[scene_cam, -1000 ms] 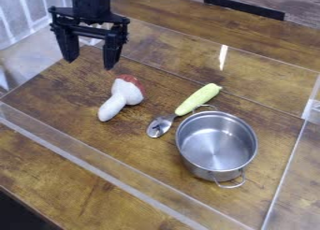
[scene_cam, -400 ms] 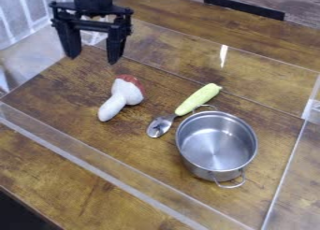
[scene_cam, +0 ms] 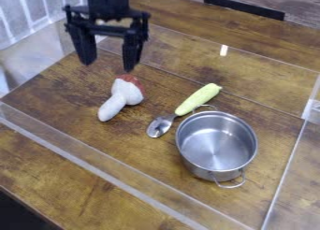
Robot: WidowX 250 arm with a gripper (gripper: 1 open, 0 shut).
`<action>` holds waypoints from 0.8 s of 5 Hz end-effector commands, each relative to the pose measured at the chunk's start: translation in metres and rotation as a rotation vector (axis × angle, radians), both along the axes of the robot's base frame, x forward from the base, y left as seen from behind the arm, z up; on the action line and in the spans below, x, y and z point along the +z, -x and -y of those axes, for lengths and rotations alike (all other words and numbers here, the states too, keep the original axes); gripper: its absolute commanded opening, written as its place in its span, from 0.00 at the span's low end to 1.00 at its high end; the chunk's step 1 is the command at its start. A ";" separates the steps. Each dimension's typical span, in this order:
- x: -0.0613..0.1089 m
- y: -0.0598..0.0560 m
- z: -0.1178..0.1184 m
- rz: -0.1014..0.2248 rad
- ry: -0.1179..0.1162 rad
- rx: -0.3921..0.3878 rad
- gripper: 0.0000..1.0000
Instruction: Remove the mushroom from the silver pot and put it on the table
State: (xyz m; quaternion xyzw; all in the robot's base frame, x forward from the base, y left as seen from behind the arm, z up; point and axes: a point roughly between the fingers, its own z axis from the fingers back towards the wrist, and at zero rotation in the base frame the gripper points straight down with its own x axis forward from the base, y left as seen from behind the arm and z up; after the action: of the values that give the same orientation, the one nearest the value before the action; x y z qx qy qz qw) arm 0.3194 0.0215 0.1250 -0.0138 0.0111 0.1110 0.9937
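The mushroom [scene_cam: 118, 98], cream stem with a reddish-brown cap, lies on its side on the wooden table [scene_cam: 75, 131], left of the silver pot [scene_cam: 215, 144]. The pot stands empty at the lower right, with a loop handle toward the front. My gripper [scene_cam: 109, 58] hangs above and behind the mushroom, pointing down, its two black fingers spread wide apart with nothing between them. It touches neither the mushroom nor the pot.
A small metal spoon with a yellow-green corn-like handle lies between the mushroom and the pot. Clear acrylic walls [scene_cam: 112, 182] edge the tabletop at the front and sides.
The open gripper has shifted to the right and slightly lower in the picture, closer to above the mushroom. Mushroom, pot and spoon have not moved.
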 end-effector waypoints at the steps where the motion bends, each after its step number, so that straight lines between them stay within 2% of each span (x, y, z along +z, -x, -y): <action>1: 0.011 0.001 0.010 0.090 0.003 -0.061 1.00; 2: -0.005 -0.002 0.015 0.086 0.004 -0.105 1.00; 4: -0.011 -0.006 0.008 0.061 -0.006 0.067 1.00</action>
State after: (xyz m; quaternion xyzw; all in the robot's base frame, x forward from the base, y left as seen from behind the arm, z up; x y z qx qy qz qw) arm 0.3220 0.0120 0.0985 -0.0146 0.0058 0.1411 0.9899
